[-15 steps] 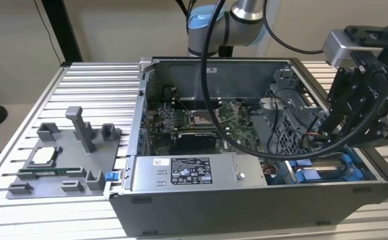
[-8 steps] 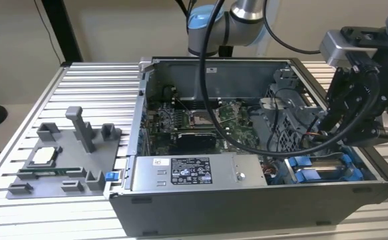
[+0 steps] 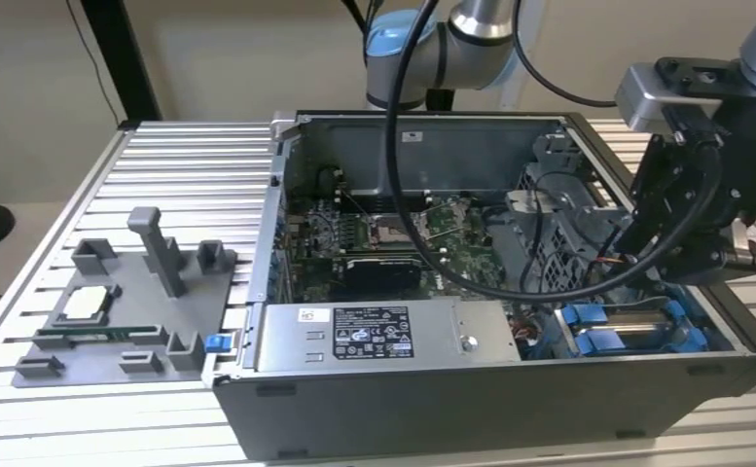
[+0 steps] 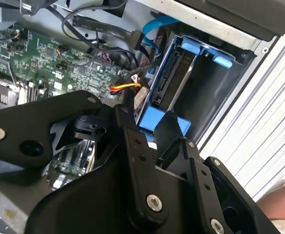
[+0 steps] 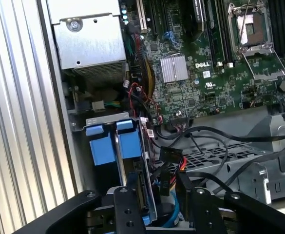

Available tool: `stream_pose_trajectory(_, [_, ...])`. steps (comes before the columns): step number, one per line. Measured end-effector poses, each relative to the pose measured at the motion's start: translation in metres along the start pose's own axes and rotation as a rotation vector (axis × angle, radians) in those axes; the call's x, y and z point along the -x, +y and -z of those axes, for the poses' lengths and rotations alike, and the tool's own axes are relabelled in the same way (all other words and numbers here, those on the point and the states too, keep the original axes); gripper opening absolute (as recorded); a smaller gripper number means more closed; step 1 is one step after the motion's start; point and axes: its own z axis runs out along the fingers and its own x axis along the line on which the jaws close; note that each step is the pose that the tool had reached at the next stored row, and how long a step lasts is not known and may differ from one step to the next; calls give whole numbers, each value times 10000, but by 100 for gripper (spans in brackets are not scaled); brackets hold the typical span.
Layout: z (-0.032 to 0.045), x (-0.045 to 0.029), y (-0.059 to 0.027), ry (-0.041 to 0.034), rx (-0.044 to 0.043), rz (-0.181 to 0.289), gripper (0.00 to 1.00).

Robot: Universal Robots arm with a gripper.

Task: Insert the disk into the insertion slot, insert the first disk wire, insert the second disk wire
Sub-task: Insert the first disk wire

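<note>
The disk [image 4: 174, 80] stands on edge in the insertion slot [image 4: 215, 92], held in its blue carrier [image 4: 158, 122]. In the exterior view the disk [image 3: 640, 326] sits at the case's front corner, on the exterior view's right. My gripper [image 4: 149, 117] is open and hangs just above the disk's connector end, one finger [image 4: 127, 131] on each side. A black plug on red, yellow and black wires [image 4: 128, 90] lies against one fingertip. In the first wrist view the same plug [image 5: 170, 156] is beside the disk's edge [image 5: 141, 192], just beyond the gripper [image 5: 157, 187]. A blue flat cable [image 4: 154, 24] curves nearby.
The open case holds a green motherboard [image 3: 391, 233], a grey power-supply box [image 3: 378, 336] at the front and a perforated metal cage [image 5: 215, 158] with loose black cables. A grey fixture plate [image 3: 118, 311] lies on the ribbed table. A person's hand [image 4: 278, 200] is beside the case.
</note>
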Motion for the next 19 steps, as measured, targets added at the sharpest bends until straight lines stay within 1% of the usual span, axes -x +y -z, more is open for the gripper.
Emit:
stream_pose_trajectory(10, [-86,43,-33,-156,20,-117,100])
stream_pose_trajectory(19, [-114,40,-36,-159,13,-171,100])
